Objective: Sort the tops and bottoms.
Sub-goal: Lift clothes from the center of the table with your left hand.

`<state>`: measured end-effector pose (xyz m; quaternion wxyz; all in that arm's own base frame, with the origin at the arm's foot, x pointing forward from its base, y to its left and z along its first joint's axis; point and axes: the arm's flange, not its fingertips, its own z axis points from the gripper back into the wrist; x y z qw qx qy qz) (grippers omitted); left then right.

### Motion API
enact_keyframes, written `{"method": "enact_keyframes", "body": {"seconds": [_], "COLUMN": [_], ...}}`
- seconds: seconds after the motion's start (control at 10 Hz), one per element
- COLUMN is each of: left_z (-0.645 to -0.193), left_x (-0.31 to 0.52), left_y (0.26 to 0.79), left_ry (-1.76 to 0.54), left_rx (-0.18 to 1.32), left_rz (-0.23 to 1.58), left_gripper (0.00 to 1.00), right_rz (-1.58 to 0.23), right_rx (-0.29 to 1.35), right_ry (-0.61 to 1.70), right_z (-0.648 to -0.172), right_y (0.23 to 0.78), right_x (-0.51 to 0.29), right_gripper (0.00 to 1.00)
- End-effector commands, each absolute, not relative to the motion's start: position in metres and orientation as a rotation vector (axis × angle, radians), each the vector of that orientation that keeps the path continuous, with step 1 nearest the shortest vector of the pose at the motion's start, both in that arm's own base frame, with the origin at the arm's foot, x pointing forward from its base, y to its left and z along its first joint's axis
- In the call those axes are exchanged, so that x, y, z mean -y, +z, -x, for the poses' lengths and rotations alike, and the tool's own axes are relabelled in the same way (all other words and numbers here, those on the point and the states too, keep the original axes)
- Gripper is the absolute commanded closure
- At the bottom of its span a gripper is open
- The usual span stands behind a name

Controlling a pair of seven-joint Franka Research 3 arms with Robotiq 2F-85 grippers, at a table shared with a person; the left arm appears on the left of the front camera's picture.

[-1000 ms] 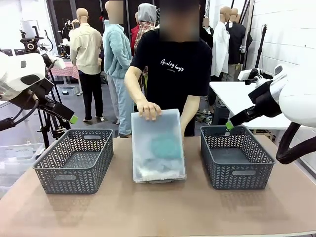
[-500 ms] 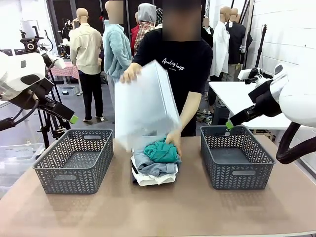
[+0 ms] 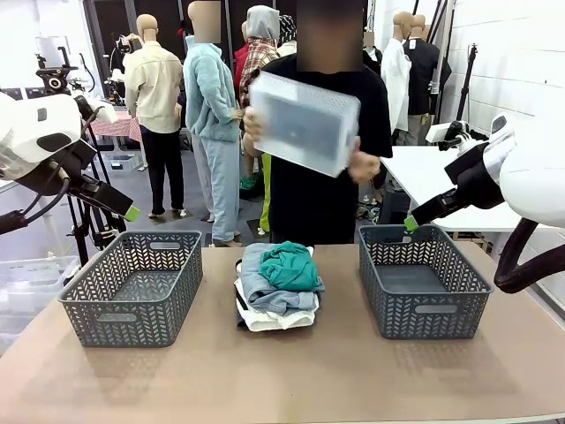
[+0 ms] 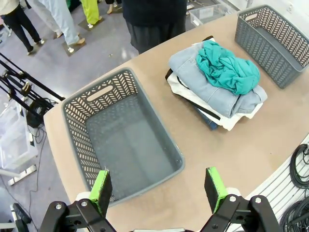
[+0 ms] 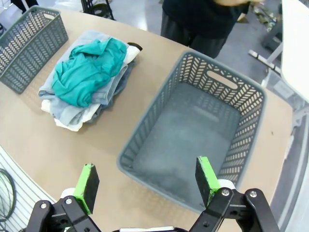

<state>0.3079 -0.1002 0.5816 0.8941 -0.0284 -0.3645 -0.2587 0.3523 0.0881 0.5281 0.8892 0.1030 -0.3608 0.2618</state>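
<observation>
- Teal-green top [image 3: 290, 267] lies crumpled on a stack of folded bottoms [image 3: 263, 296] at the middle of the table [image 3: 282, 380]. The pale-blue denim [image 4: 207, 92] is right under it and the white garment [image 3: 275, 321] is lower in the stack.
- At the stack's 9 o'clock stands the left basket [image 3: 132, 284], and at its 3 o'clock the right basket [image 3: 422, 281], both apart from it.
- At 12 o'clock the person [image 3: 322, 177] holds a clear bin [image 3: 305, 122] in both hands, raised well above the table.
- Above the left basket hangs the left gripper [image 4: 158, 186], its fingers wide apart and holding nothing.
- Above the right basket hangs the right gripper [image 5: 146, 182], its fingers likewise wide apart and holding nothing.
</observation>
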Motion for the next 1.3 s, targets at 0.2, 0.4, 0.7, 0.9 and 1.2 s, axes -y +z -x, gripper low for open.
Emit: {"method": "enact_keyframes", "body": {"seconds": [0.2, 0.4, 0.7, 0.9, 1.2], "left_z": [-0.3078, -0.3078, -0.3078, -0.3078, -0.3078], "left_x": [0.0984, 0.0984, 0.0984, 0.0984, 0.0984], "left_y": [0.5827, 0.5827, 0.5827, 0.5827, 0.5827], "left_ry": [-0.538, -0.538, -0.538, -0.538, -0.538], "left_rx": [0.76, 0.76, 0.76, 0.76, 0.76], "left_rz": [0.055, 0.055, 0.055, 0.055, 0.055], "left_gripper": [0.0, 0.0, 0.0, 0.0, 0.0], "right_rz": [-0.223, -0.223, -0.223, -0.223, -0.223], "right_rx": [0.754, 0.754, 0.754, 0.754, 0.754], "right_ry": [0.55, 0.55, 0.55, 0.55, 0.55], "right_z": [-0.3534, -0.3534, -0.3534, -0.3534, -0.3534], "right_y": [0.5273, 0.5273, 0.5273, 0.5273, 0.5273], "right_x": [-0.0879, -0.0879, -0.0879, -0.0879, -0.0879], "right_gripper": [0.0, 0.0, 0.0, 0.0, 0.0]}}
